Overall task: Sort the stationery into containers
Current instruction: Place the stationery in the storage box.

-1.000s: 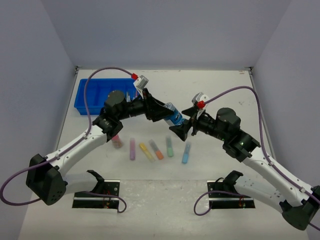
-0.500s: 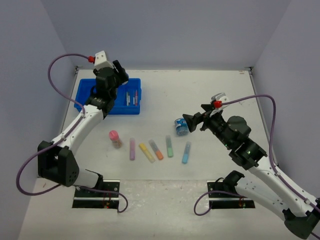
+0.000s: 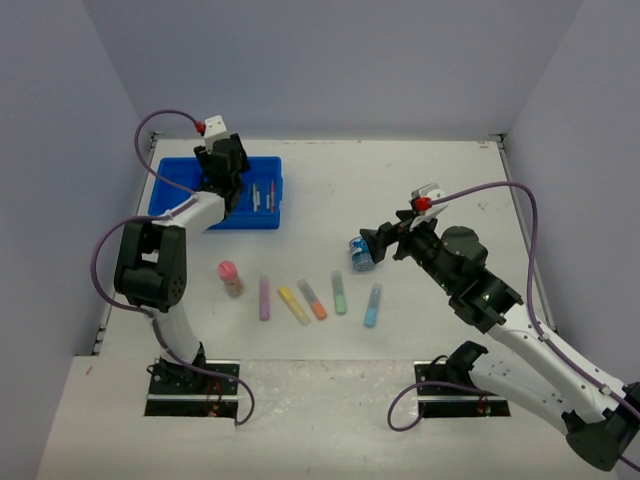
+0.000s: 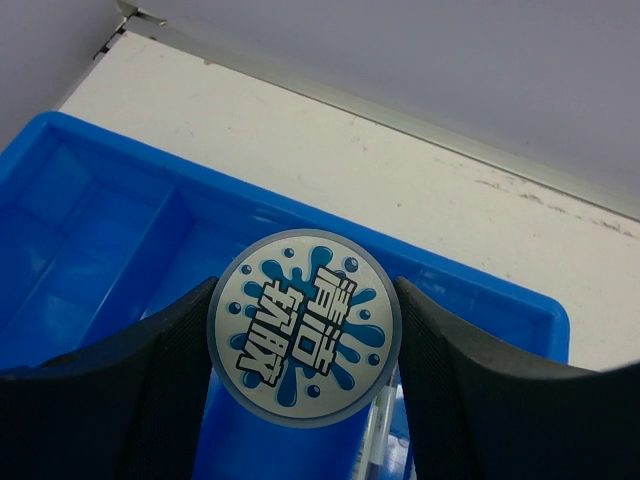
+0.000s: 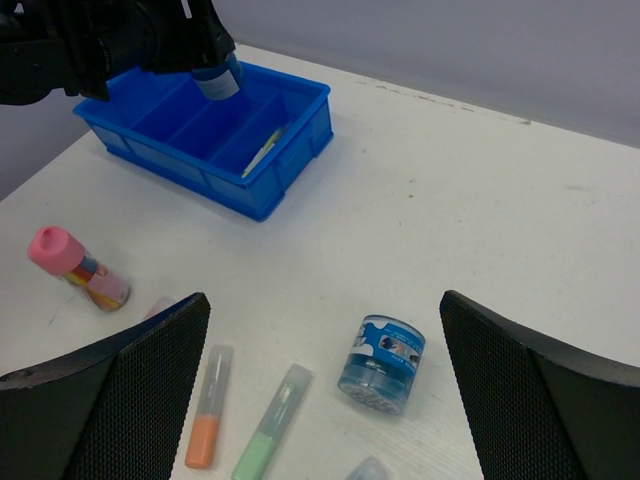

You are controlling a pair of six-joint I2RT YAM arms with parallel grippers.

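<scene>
Above the blue tray (image 3: pixel 172 196) at far left, our left gripper (image 3: pixel 226 172) pinches a round tub (image 4: pixel 304 328), and if we release off-slot it could land on the pens (image 3: pixel 262 196), while our right gripper (image 3: pixel 368 244), fingers spread, could knock the second tub (image 5: pixel 381 364) right of centre.

Five marker sticks (image 3: pixel 265 297), two round tubs (image 3: pixel 361 252), two thin pens (image 3: pixel 256 194), one pink-capped bottle (image 3: pixel 231 277), one blue tray (image 3: pixel 175 185)

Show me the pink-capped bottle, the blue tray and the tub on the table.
bottle (image 5: pixel 52 248): right wrist view, pink cap.
tray (image 5: pixel 170 160): right wrist view, outer wall.
tub (image 5: pixel 383 355): right wrist view, its side.
</scene>
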